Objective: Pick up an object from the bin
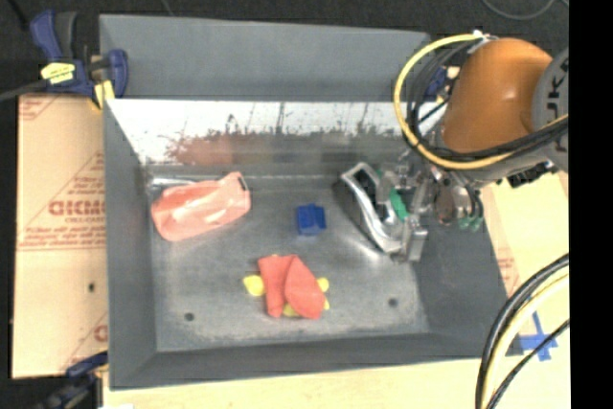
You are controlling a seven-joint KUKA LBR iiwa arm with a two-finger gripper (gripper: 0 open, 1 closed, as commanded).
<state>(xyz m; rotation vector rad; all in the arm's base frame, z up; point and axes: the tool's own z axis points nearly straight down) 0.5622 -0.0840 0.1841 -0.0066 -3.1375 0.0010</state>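
Stock of the bin as I see it from the remote station, largest first.

1. Grey metal bin: floor mostly bare, with four loose things spread across it.
2. Arm: enters from the right of the view, with an orange cover and looped cables at the wrist. It hangs over the bin's right side.
3. Claw: low in the right part of the bin, close to the floor. I cannot tell whether it is open or closed, and I see nothing clearly gripped in it.
4. Pink packet: soft and wrapped in clear film. It lies in the left part of the bin towards the back wall, well apart from the claw.
5. Black-and-silver item: curved and shiny, lying right of centre. It is just beside the claw on the side away from the arm and is the nearest thing to it. I cannot tell whether the two touch.
6. Red and yellow toy: red lobes over yellow bits, towards the front at the middle.
7. Blue block: small and square, at the centre, between the pink packet and the black-and-silver item.
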